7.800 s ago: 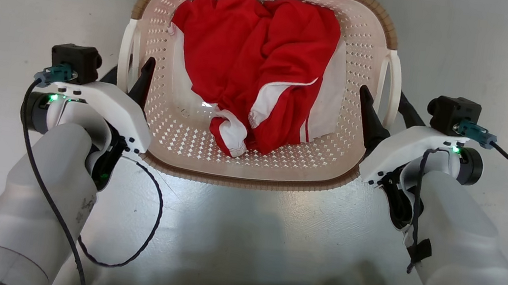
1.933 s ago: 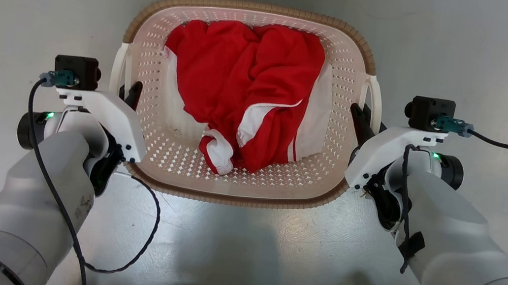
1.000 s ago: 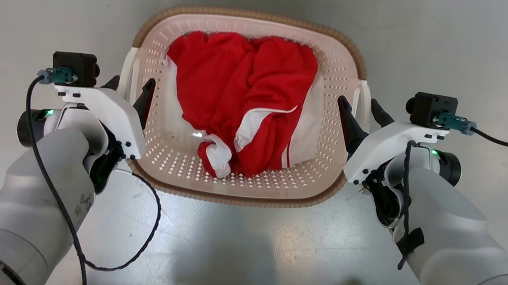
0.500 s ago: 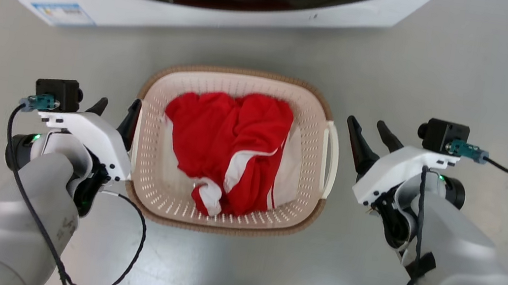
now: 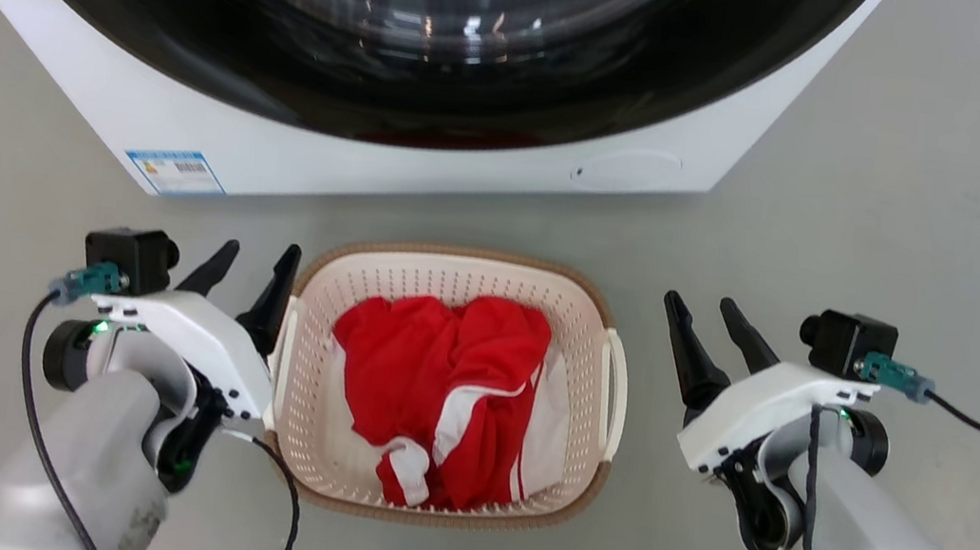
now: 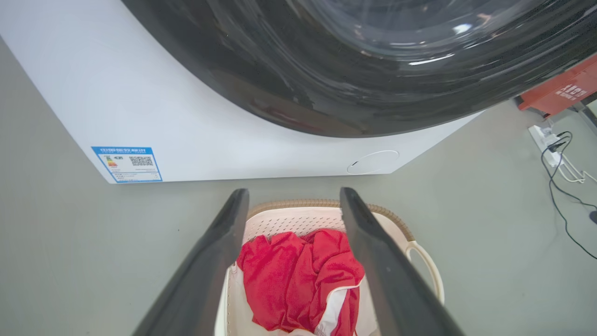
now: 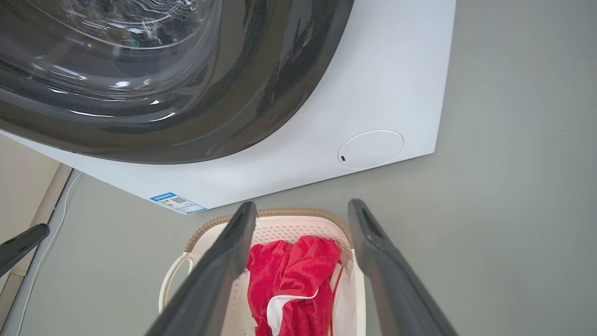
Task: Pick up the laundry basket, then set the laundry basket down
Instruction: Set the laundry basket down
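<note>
— What is changing just now?

— I am pulling both arms up and away from the laundry basket (image 5: 454, 257). A second ago my fingers were straddling its side handles. Now my left gripper (image 5: 261, 249) is hanging just beside its left edge, and my right gripper (image 5: 697, 300) is standing well clear of the right handle (image 5: 616, 408). Both are gaping wide, gripping nothing.

— And the basket?

— It is sitting flat on the floor (image 5: 897, 179), right before the washer (image 5: 427, 175), with the red garment (image 5: 438, 373) lying inside. My head is rising too, so the washer is coming into sight. The basket itself looks to be staying put.

— So where is the task heading?

— I am judging the lift and the set-down done. I am only backing off, taking care not to snag a handle.
</note>
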### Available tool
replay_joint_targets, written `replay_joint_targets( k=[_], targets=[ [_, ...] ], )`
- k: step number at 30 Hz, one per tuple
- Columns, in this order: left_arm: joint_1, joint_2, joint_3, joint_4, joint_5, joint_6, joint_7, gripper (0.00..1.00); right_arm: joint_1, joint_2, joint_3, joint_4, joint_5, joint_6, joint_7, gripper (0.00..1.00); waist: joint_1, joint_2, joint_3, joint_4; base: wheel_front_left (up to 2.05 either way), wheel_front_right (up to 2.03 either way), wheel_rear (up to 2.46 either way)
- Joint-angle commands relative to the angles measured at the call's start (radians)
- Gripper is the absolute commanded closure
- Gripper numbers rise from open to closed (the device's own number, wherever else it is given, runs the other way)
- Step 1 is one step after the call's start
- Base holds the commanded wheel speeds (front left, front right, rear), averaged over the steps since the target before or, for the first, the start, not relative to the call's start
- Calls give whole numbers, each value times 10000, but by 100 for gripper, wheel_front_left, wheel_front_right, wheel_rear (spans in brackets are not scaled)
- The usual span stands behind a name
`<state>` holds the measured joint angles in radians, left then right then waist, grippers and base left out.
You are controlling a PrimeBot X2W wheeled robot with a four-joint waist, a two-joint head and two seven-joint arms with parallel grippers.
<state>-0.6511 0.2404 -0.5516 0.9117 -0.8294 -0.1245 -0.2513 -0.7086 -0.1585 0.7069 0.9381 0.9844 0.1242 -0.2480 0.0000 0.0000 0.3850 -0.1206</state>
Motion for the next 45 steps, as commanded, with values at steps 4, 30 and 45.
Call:
replay_joint_targets(
  k=[4, 30, 45],
  targets=[
    [624, 158, 1025, -928, 738, 5, -104, 0, 731, -123, -415, -586, -675, 65, -137, 0, 0, 0, -674, 143, 0, 0, 0],
    [3915, -450, 3486, -5257, 2530, -59, -104, 0, 3875, -117, -4526, -4361, -4517, 65, -137, 0, 0, 0, -3139, 324, 0, 0, 0],
    [5422, -1178, 4978, -7141, 4393, 96, -105, 0, 5203, 314, -6115, -6374, -6547, 65, -137, 0, 0, 0, -3718, 269, 0, 0, 0]
  ],
)
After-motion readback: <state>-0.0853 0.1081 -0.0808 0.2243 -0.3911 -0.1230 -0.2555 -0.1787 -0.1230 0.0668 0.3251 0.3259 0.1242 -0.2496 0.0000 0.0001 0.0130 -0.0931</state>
